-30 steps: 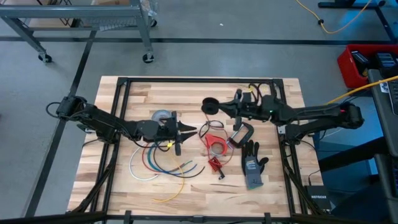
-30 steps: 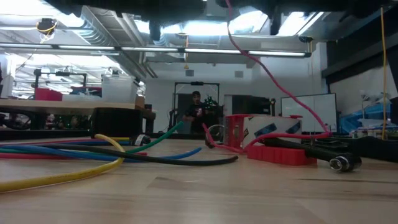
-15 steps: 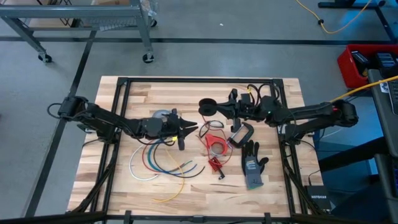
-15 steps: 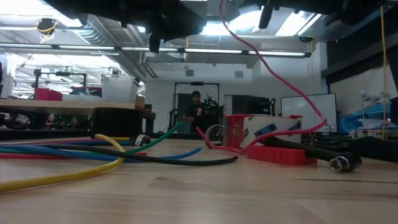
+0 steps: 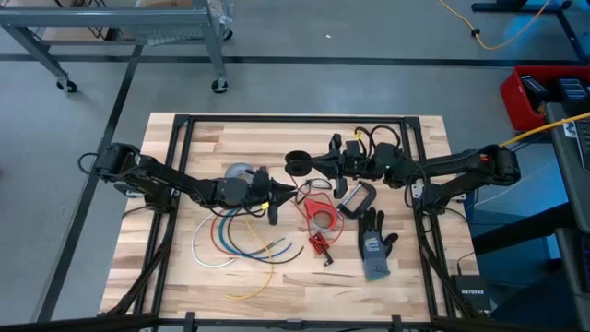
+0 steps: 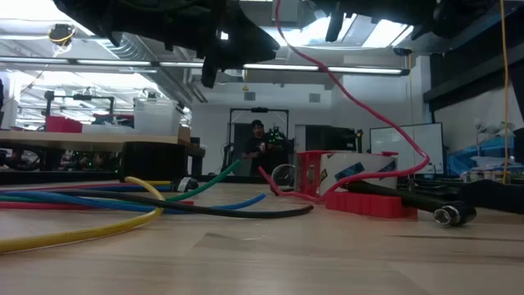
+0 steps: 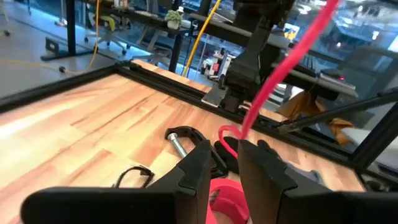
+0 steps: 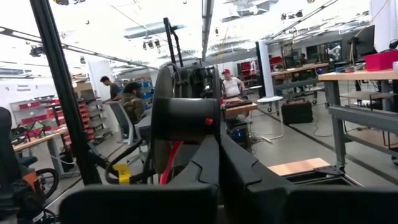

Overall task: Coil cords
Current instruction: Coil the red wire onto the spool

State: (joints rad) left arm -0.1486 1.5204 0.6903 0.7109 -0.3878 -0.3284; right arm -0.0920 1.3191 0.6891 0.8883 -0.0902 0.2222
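Wooden slats of the table (image 5: 212,138) fill the middle of my overhead frame. My red cord (image 5: 312,195) lies just right of centre, partly looped on the wood, one strand rising in a slack curve to the arms in the low view (image 6: 352,98). Loose cords (image 5: 230,242), white, blue, red, green and yellow, curve at lower left of centre. A grey glove (image 5: 373,244) lies at lower right, a tape roll (image 5: 240,171) behind my left arm. My left gripper (image 5: 289,191) is empty beside the red cord, with narrowly parted fingers (image 7: 199,163). My right gripper (image 5: 297,165), fingers pressed together, holds a dark round spool (image 8: 180,121) just above.
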